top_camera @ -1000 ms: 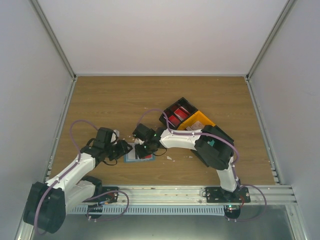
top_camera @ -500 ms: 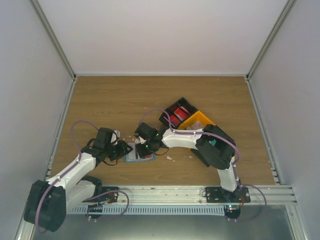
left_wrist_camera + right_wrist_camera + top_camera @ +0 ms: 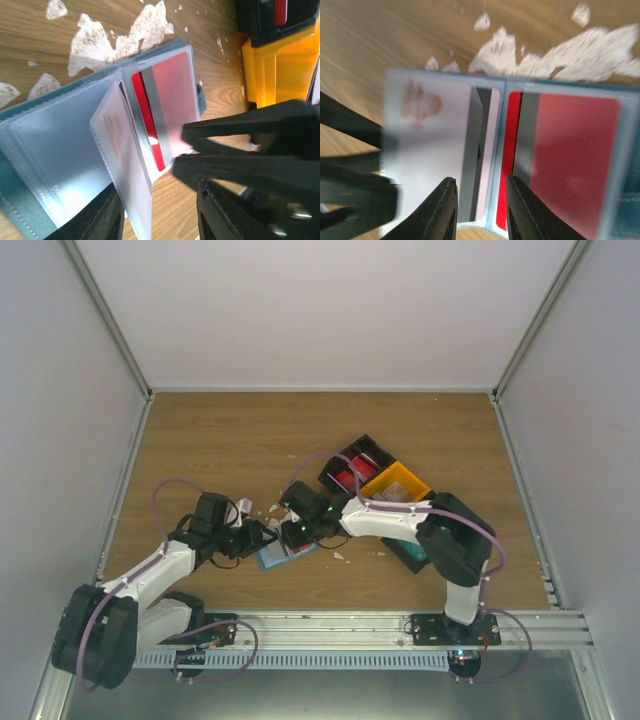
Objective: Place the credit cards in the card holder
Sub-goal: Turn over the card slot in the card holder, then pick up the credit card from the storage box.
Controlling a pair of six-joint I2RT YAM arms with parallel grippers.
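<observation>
The teal card holder (image 3: 287,554) lies open on the wooden table between both grippers. In its right pocket sits a red credit card (image 3: 148,131) with a dark stripe (image 3: 570,150). A frosted inner leaf holding a white credit card (image 3: 120,145) with a pinkish mark (image 3: 427,140) stands up from the spine. My left gripper (image 3: 258,537) is open, the leaf's lower edge between its fingers (image 3: 155,220). My right gripper (image 3: 297,532) is open too, its fingers straddling the holder's spine (image 3: 480,210). Its black fingertips (image 3: 186,134) hover at the red card's edge.
A black bin (image 3: 352,468) holding red cards and an orange bin (image 3: 398,483) stand behind the right arm; both also show in the left wrist view (image 3: 280,65). Another black bin, holding something teal, lies under the right forearm. White scraps (image 3: 125,35) litter the wood.
My right gripper was shut and now stands open. Both grippers have shifted slightly right, and the holder has turned a little on the table.
</observation>
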